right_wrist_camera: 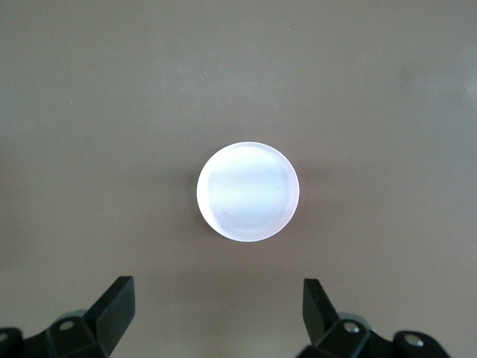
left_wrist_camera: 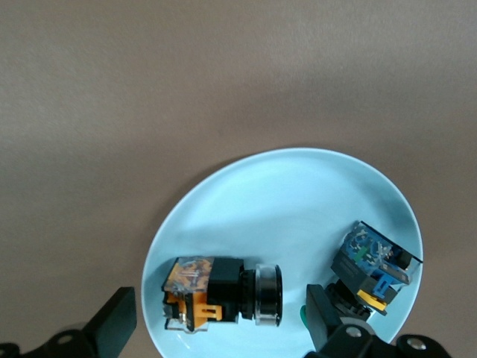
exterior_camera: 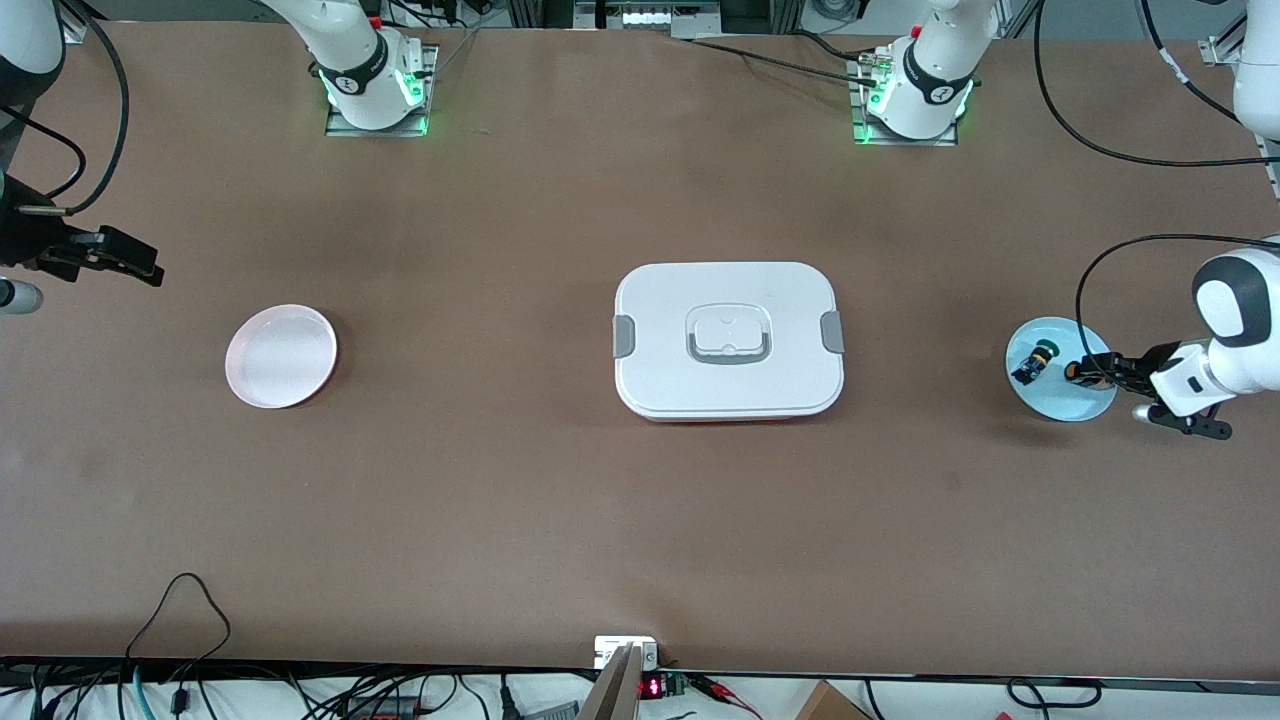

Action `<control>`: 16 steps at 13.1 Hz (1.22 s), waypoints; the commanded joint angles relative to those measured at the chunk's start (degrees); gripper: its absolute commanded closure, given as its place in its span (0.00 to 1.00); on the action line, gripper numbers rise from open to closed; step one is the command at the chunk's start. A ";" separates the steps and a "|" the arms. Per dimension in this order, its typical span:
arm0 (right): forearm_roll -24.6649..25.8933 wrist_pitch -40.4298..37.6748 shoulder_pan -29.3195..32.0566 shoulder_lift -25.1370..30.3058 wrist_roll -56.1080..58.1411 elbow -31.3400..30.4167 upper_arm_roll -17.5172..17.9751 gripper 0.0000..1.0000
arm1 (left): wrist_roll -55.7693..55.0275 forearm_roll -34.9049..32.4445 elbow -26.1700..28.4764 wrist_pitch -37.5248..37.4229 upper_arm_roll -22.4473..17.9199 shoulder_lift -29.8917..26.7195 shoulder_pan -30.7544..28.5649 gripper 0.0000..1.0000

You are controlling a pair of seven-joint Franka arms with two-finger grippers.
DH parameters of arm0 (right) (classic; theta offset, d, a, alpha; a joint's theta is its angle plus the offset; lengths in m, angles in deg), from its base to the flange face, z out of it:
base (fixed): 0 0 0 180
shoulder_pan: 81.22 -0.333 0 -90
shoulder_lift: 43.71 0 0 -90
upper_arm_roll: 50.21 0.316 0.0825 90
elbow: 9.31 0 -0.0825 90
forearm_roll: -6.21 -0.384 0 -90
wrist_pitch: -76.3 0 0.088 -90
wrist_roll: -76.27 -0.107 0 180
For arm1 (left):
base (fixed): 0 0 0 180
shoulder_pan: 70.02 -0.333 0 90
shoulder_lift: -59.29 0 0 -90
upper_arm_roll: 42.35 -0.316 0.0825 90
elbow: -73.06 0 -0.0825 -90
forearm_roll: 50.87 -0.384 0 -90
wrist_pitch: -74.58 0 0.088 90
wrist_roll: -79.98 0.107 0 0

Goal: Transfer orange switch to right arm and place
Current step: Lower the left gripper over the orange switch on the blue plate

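The orange switch (left_wrist_camera: 220, 292) lay on its side in the blue plate (exterior_camera: 1080, 405) at the left arm's end of the table, with the green-capped switch (left_wrist_camera: 370, 267) just beside it in the same plate. Both seemed to be staged there so the left arm could pick one out. The pink plate (exterior_camera: 281, 356) sat bare at the right arm's end, most likely as the drop spot, and the white lidded box (exterior_camera: 728, 340) stood between the two plates, well apart from each.

The left gripper (left_wrist_camera: 220, 328) hung low over the blue plate, fingers spread wide to either side of the orange switch and gripping nothing. One fingertip (left_wrist_camera: 322, 317) stood close against the green-capped switch; whether it touched was hard to tell from the wrist view. A clean close should catch the orange switch's body alone.

The right gripper (right_wrist_camera: 218, 313) waited over the table near the pink plate, equally wide open and empty, ready to receive the handover
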 commanded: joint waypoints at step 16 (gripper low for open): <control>0.18 -0.25 0.10 -0.43 -0.88 0.75 0.09 0.00 | 3.26 0.18 2.83 3.18 0.33 -0.14 -0.80 0.00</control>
